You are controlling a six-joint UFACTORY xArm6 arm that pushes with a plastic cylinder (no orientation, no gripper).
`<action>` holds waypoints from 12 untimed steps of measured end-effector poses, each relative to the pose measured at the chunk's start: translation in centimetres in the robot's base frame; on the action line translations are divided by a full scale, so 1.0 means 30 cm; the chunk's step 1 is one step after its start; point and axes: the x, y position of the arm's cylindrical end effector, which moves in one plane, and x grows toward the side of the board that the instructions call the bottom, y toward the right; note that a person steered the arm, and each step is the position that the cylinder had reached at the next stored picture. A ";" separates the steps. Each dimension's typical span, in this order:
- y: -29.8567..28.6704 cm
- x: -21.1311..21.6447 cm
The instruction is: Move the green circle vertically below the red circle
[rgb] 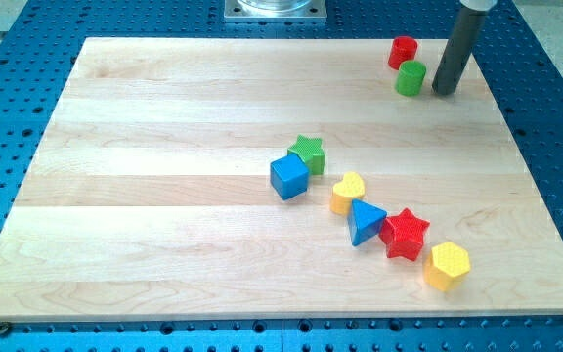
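The green circle [411,77] stands near the view's top right of the wooden board [164,196]. The red circle [403,51] is just above it and slightly to the left, close to it. My tip [445,91] rests on the board just to the right of the green circle, a small gap apart, at about the level of its lower edge.
A cluster lies in the middle and lower right: a green star [308,153], a blue cube [289,177], a yellow heart [347,192], a blue triangle [366,222], a red star [405,235] and a yellow hexagon [447,266]. A blue perforated table surrounds the board.
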 end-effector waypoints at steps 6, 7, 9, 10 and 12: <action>-0.466 0.042; -0.386 -0.010; -0.337 -0.024; -0.314 -0.010; -0.288 0.001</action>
